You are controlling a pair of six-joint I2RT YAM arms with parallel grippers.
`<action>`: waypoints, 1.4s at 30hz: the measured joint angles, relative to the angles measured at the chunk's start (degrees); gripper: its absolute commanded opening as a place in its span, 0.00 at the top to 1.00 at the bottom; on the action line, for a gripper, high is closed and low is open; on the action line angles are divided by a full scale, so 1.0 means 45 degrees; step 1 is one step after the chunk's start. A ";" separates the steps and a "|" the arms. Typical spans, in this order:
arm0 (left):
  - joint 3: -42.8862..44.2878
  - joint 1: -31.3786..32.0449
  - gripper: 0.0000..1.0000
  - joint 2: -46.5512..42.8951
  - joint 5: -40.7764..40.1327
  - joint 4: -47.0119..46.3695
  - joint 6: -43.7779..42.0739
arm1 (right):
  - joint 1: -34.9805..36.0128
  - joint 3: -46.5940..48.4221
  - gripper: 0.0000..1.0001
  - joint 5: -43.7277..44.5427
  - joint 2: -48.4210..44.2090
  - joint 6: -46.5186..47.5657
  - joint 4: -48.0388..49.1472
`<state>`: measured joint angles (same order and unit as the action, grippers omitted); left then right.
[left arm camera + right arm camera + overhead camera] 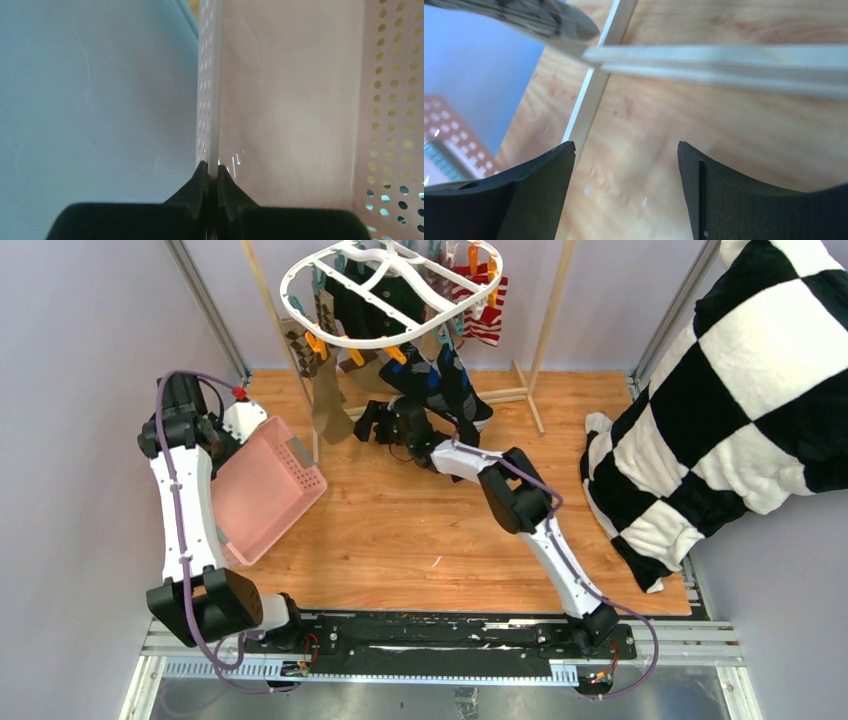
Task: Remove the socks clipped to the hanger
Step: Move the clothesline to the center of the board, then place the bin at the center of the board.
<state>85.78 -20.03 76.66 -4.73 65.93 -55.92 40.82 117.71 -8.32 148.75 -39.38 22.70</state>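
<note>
The white oval hanger (330, 336) hangs at the top of the top view, with orange and teal clips under it. Socks dangle from it: a tan one (328, 408), a brown argyle one (297, 344), a red-and-white striped one (487, 308) and a black-and-blue one (452, 388). My right gripper (368, 425) sits low under the hanger, between the tan and black-and-blue socks. In the right wrist view the right gripper (626, 150) stands open over bare wood, nothing between its fingers. A patterned sock tip (539, 17) hangs above it. My left gripper (212, 170) is shut on the pink basket's wall (209, 100).
The pink basket (265, 490) is held tilted at the left of the floor. The wooden rack's bars (724, 62) run just ahead of the right gripper, and its legs (540, 340) flank the hanger. A big black-and-white checkered cloth (740, 390) fills the right side.
</note>
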 measured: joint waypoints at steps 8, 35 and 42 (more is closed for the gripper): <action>-0.1870 0.1608 1.00 -0.2501 0.1481 0.1103 -0.4328 | 0.0452 -0.8024 0.15 -0.0879 -0.6305 0.1069 0.2900; -0.2424 0.5027 0.72 0.2016 0.6071 0.0471 -0.2642 | 0.3177 -1.7796 0.14 0.1719 -1.4712 0.2030 0.0549; -0.2244 0.5231 0.44 0.2487 0.6819 -0.0228 -0.1268 | 0.3415 -1.7558 0.32 0.2671 -1.4134 0.1987 -0.0403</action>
<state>75.68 3.51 87.85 25.96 64.90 -61.63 56.18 38.70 3.70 85.14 -30.44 20.88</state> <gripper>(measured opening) 0.427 0.782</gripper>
